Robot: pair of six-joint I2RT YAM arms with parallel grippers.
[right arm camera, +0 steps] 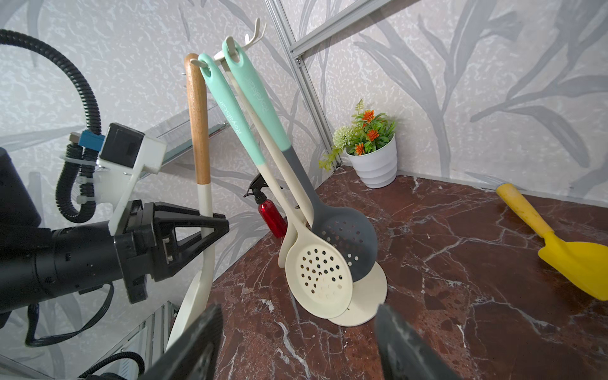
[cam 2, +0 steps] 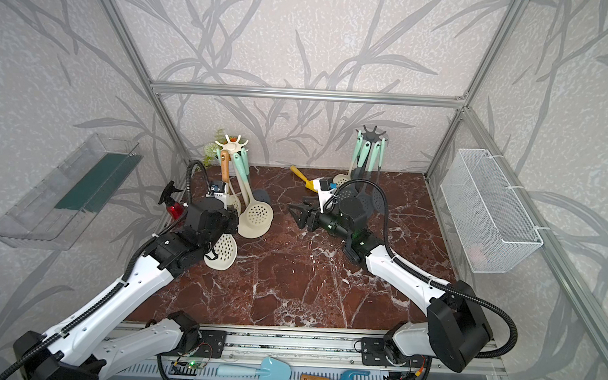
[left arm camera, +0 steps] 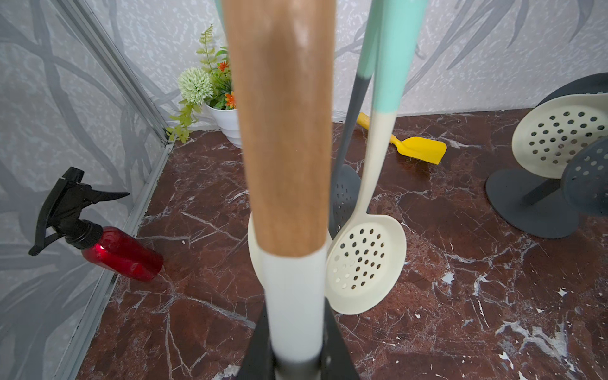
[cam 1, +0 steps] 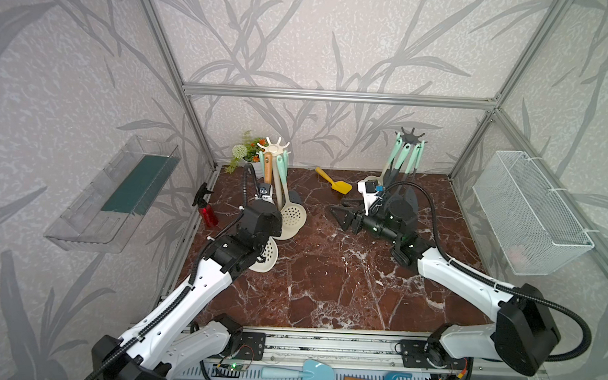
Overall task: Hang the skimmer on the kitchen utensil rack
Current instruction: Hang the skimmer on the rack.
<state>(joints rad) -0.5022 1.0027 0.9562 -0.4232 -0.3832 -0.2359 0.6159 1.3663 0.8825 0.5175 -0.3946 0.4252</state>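
On the worktop [cam 1: 327,270], the cream utensil rack [cam 1: 273,147] stands far left, two mint-handled skimmers [right arm camera: 230,112] hanging from it. The wooden-handled skimmer [right arm camera: 198,131] is upright beside them, handle top at a rack hook, held at its white neck in the narrow jaws of the left gripper [right arm camera: 215,227]; the right gripper [cam 1: 339,207] has its jaws wide and empty

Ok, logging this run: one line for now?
left gripper: shut on skimmer | handle top at rack hook | right gripper: open, empty
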